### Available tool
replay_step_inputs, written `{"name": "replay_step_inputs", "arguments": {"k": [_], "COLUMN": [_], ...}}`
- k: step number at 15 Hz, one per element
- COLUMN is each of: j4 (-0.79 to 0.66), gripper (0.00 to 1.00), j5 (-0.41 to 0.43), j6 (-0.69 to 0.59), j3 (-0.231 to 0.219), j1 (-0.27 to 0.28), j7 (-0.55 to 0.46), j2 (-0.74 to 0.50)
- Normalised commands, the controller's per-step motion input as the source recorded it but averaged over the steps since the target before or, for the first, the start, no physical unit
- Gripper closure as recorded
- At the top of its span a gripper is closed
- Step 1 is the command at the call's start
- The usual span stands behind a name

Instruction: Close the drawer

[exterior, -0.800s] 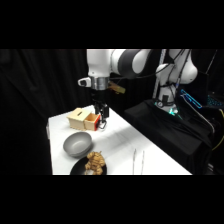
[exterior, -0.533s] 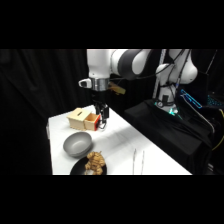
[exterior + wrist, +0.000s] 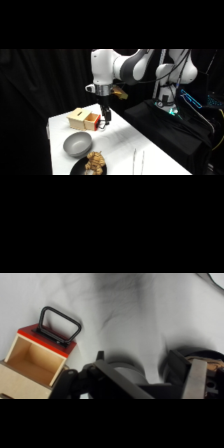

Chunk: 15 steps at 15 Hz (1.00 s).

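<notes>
One drawer (image 3: 37, 356) stands pulled out of its light tan box (image 3: 78, 118) at the far left of the white table (image 3: 125, 145), its red front (image 3: 93, 121) facing right and its black loop handle (image 3: 59, 326) showing in the wrist view above an empty wooden compartment. Just right of that front the gripper (image 3: 103, 123) hangs down from the white arm (image 3: 120, 67), close beside the handle, with its claw fully open. Nearer on the left sit a grey bowl (image 3: 77, 144) and a dark plate of food (image 3: 92, 164), with metal tongs (image 3: 138, 159) lying to the right of them.
</notes>
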Motion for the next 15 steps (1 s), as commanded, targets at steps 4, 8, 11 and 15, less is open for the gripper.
{"name": "replay_step_inputs", "arguments": {"k": [4, 8, 11, 15], "j4": [-0.27, -0.24, -0.16, -0.06], "gripper": [0.00, 0.00, 0.00, 0.00], "j5": [0.096, 0.194, 0.210, 0.162], "j6": [0.24, 0.27, 0.28, 0.27], "j3": [-0.049, -0.054, -0.042, -0.054], "j1": [-0.029, -0.065, -0.064, -0.062], "j7": [0.28, 0.15, 0.10, 0.10], "j2": [-0.15, -0.11, -0.06, 0.03]}}
